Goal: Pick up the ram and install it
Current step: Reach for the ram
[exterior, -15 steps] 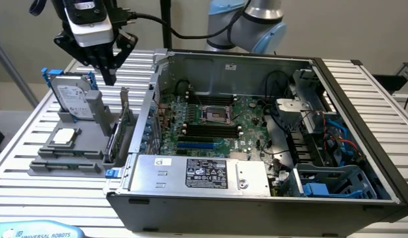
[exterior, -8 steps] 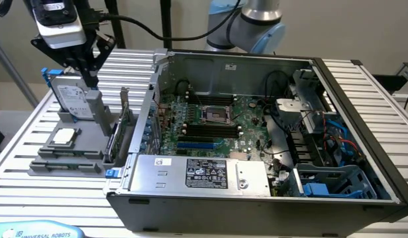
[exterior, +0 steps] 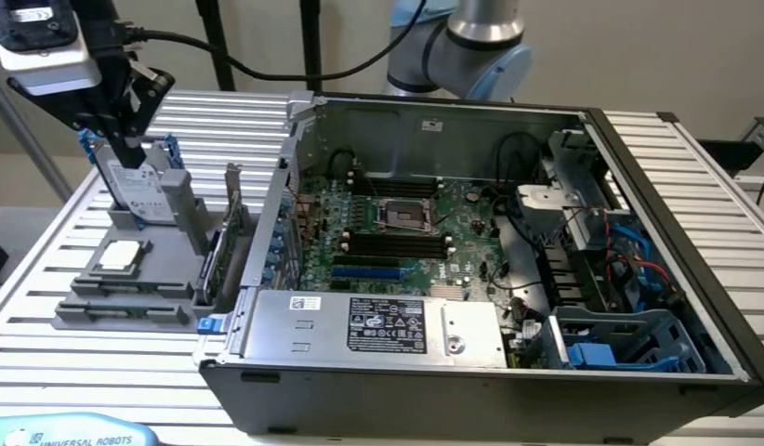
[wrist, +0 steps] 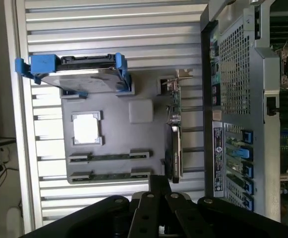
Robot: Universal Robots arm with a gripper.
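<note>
Two ram sticks (wrist: 109,157) lie edge-up in the slots of a grey holder (wrist: 148,148), near its front end; in the exterior view the ram (exterior: 125,287) sits low at the left, beside the open computer case. My gripper (exterior: 132,160) hangs high above the holder, nearer the ram than the upright hard drive (exterior: 144,193). Its black fingers (wrist: 158,184) meet with nothing between them. The motherboard's memory slots (exterior: 395,243) lie inside the case.
The holder also carries a silver processor (wrist: 86,127), a hard drive in a blue caddy (wrist: 79,74) and an upright expansion card (wrist: 174,129). The case wall (exterior: 281,214) rises right beside the holder. A power supply (exterior: 370,325) and cables fill the case's near side.
</note>
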